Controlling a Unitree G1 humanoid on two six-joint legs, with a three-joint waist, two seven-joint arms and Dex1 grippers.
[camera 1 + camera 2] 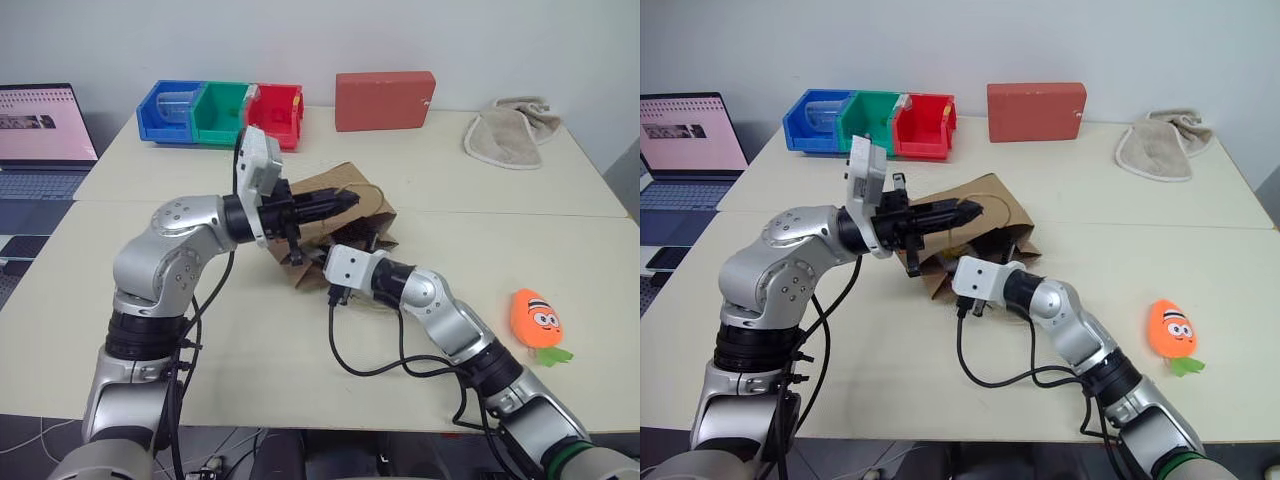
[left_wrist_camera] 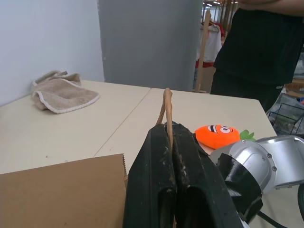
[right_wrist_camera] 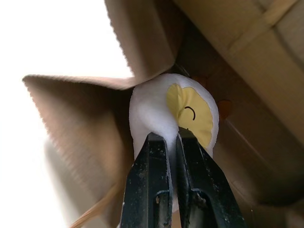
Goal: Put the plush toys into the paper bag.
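The plain brown kraft paper bag (image 1: pixel 335 215) lies tipped on its side near the middle of the cream table (image 1: pixel 250 350), its long axis running from near-left to far-right and its mouth turned toward the near edge. The left gripper (image 1: pixel 345 199) points level toward the right over the bag, its two black fingers pressed together on one twisted paper loop handle (image 2: pixel 166 111), holding the upper lip of the mouth raised. Below it, the right gripper (image 1: pixel 372 240) reaches forward and to the left into the opening, its fingers clamped on the white egg-shaped plush toy with a yellow face (image 3: pixel 175 114). In the right wrist view that toy sits just inside the serrated paper edge, with brown bag wall around it, so it appears to be at or just past the mouth rather than deep inside.

The orange carrot plush toy with eyes and green leaves (image 1: pixel 537 319) lies on the table to the right, near the front edge, well apart from the bag and beside the right forearm; the right arm is the nearer one to it.

Judging from this, the egg toy needs to go further in before release. Apart from it, the bag's contents cannot be seen.
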